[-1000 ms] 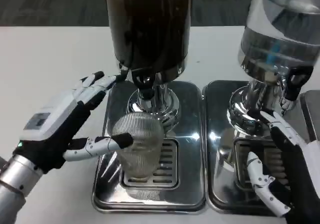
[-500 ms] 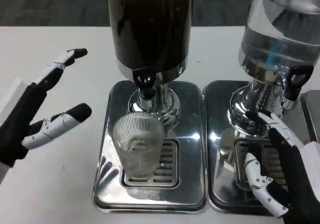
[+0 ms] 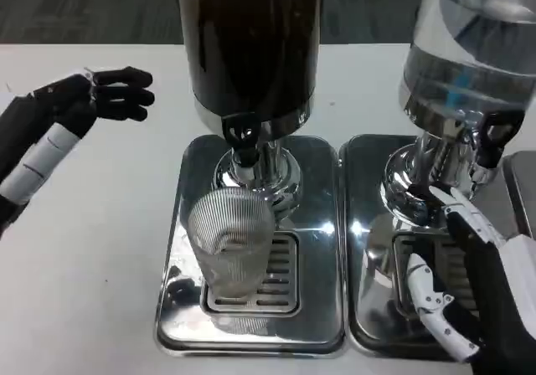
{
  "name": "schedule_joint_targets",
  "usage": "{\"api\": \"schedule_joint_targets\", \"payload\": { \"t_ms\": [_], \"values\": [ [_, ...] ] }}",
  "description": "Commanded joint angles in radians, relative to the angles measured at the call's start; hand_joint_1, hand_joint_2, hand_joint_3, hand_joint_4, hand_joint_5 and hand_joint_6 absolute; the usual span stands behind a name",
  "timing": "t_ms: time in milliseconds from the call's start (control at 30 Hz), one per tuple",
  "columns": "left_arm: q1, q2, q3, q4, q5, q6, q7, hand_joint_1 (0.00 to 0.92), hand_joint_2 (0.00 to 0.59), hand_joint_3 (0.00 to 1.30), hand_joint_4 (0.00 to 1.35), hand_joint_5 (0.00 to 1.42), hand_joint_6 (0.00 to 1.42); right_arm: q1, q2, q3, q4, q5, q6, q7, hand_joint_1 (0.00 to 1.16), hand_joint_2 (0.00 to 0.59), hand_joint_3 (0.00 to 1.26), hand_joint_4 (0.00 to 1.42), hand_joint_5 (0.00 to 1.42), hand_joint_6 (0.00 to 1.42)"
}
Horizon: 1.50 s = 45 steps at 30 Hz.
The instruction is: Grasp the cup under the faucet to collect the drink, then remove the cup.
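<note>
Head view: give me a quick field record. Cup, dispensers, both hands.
cup: ribbed clear cup, upright on the drip tray grate, below the faucet; held by neither hand
dark dispenser: above the cup, dark liquid inside
clear dispenser: on the right, on its own tray
left hand: over the table left of the dark dispenser, apart from the cup, holding nothing
right hand: low over the right tray, fingers spread, holding nothing
</note>
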Motion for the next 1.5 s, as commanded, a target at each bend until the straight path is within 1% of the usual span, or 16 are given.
{"api": "schedule_joint_targets", "payload": {
  "t_ms": [33, 233, 333, 600, 667, 833, 1233, 1500],
  "values": [
    [-0.032, -0.013, 0.024, -0.015, -0.050, 0.058, -0.074, 0.000, 0.104, 0.38, 0.38, 0.41, 0.34, -0.009, 0.004, -0.002, 0.012, 0.002, 0.000, -0.011, 0.43, 0.586, 0.21, 0.10, 0.10, 0.09],
    [-0.043, -0.021, 0.037, -0.043, -0.106, 0.126, -0.162, 0.000, 0.104, 0.38, 0.37, 0.41, 0.35, -0.009, 0.004, -0.003, 0.014, 0.003, 0.001, -0.012, 0.43, 0.586, 0.21, 0.11, 0.10, 0.09],
    [-0.049, -0.030, 0.050, -0.061, -0.156, 0.196, -0.218, 0.000, 0.104, 0.38, 0.35, 0.41, 0.35, -0.013, 0.004, -0.004, 0.016, 0.005, 0.001, -0.010, 0.43, 0.586, 0.21, 0.11, 0.10, 0.09],
    [-0.102, -0.022, 0.080, -0.102, -0.261, 0.416, -0.356, 0.000, 0.106, 0.36, 0.30, 0.39, 0.34, -0.027, 0.005, -0.004, 0.032, 0.005, -0.001, -0.013, 0.43, 0.586, 0.21, 0.11, 0.10, 0.09],
    [-0.118, -0.023, 0.086, -0.108, -0.274, 0.465, -0.378, 0.000, 0.106, 0.36, 0.29, 0.37, 0.32, -0.027, 0.006, -0.002, 0.036, 0.003, -0.002, -0.016, 0.43, 0.586, 0.21, 0.11, 0.10, 0.09],
    [-0.151, -0.027, 0.093, -0.112, -0.290, 0.553, -0.417, 0.000, 0.107, 0.34, 0.27, 0.36, 0.30, -0.026, 0.011, 0.006, 0.044, 0.000, -0.002, -0.024, 0.43, 0.586, 0.21, 0.11, 0.10, 0.10],
    [-0.181, -0.037, 0.107, -0.129, -0.316, 0.686, -0.476, 0.000, 0.107, 0.33, 0.27, 0.37, 0.31, -0.026, 0.017, 0.019, 0.051, -0.011, -0.002, -0.034, 0.44, 0.586, 0.21, 0.11, 0.10, 0.10],
    [-0.222, -0.052, 0.078, -0.122, -0.301, 0.736, -0.496, 0.000, 0.107, 0.33, 0.26, 0.36, 0.30, -0.012, 0.022, 0.021, 0.042, -0.013, -0.002, -0.040, 0.44, 0.586, 0.21, 0.11, 0.10, 0.10]
  ]
}}
